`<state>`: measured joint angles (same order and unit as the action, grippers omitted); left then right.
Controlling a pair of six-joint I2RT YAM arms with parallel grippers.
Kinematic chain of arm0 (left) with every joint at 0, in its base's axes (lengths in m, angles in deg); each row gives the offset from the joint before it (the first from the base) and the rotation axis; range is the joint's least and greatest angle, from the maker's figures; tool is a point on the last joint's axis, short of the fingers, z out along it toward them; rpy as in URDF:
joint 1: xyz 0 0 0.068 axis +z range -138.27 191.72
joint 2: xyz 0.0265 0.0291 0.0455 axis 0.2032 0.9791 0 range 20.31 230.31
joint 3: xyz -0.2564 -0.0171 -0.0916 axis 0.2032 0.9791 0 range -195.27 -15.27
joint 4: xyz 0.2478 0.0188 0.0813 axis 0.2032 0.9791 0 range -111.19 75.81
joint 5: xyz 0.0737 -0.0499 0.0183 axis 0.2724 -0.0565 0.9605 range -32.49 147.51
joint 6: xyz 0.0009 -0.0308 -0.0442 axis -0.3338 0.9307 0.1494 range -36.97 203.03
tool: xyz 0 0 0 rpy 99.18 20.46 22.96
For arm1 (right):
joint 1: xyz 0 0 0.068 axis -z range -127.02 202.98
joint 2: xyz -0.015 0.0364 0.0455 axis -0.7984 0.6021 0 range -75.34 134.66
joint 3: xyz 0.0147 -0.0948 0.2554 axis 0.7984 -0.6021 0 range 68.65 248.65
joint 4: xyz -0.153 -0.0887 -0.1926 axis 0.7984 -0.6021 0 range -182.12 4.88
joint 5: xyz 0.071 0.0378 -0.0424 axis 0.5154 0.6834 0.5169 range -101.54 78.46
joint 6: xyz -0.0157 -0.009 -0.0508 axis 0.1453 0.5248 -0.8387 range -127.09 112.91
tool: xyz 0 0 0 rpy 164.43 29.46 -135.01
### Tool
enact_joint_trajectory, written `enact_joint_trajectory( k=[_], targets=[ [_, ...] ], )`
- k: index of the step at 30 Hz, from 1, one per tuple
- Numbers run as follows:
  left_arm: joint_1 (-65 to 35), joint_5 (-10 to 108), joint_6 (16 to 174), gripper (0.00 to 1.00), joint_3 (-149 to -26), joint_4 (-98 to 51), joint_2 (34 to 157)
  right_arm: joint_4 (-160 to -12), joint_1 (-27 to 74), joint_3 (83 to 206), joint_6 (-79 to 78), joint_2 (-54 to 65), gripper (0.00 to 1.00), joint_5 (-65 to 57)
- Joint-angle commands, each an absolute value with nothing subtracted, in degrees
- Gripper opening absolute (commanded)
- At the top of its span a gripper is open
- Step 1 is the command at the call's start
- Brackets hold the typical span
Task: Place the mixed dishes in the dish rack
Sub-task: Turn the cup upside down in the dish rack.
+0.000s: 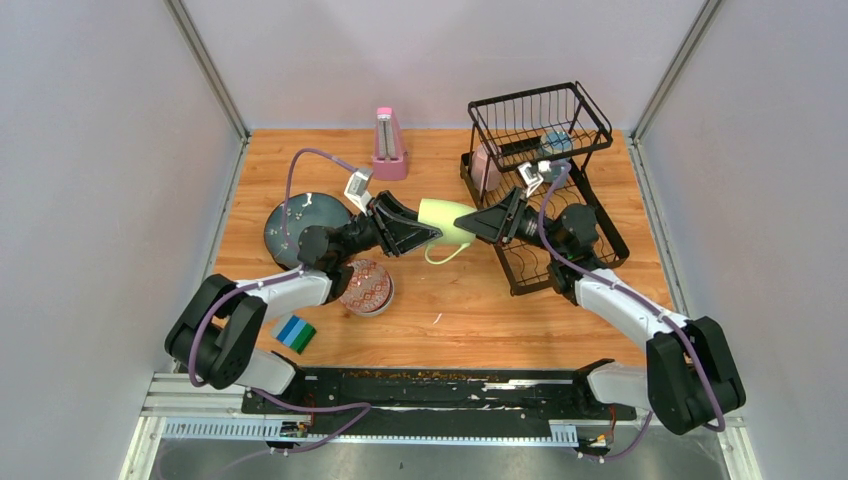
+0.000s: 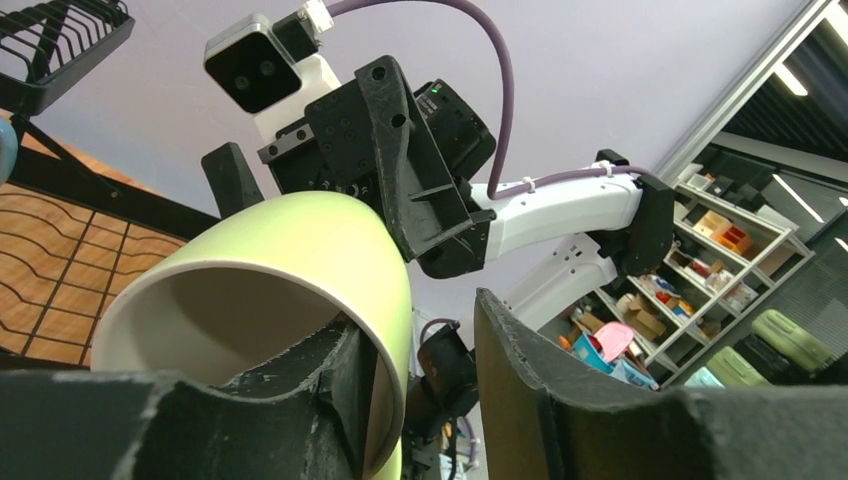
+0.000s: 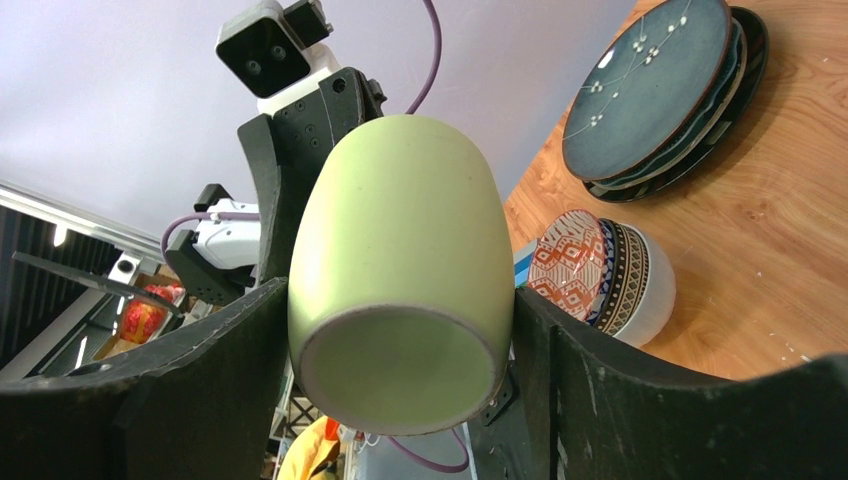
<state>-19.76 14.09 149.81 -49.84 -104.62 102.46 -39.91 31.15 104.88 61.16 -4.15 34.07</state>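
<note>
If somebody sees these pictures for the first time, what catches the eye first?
The pale green mug hangs in mid-air over the middle of the table, the left gripper at its rim and the right gripper around its base. Next come the black dish rack at far right and the stacked blue-grey plates at left.

Wooden table [image 1: 450,300] carries the black wire dish rack [image 1: 536,130] far right and a pink metronome [image 1: 387,142] at the back edge. On the left sit stacked blue-grey plates [image 1: 320,210] — just nearer, nested bowls [image 1: 368,287], red-patterned on top — and a striped block [image 1: 296,334] near-left.
</note>
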Motion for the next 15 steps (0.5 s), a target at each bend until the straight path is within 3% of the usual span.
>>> enact_joint_trajectory(
  k=[1,9,15],
  targets=[
    [-19.9,14.6,150.6,0.49,-52.2,-109.7,102.7,-40.2,32.2,104.1,60.1,-7.4,0.34,30.3],
    [-19.6,13.2,150.9,0.57,-52.9,-109.0,103.6,-44.4,33.2,104.2,58.2,-9.9,0.34,29.0],
    [-18.4,10.0,146.2,0.67,-54.5,-100.4,101.5,-47.9,33.4,104.8,56.2,-11.7,0.33,27.9]
  ],
)
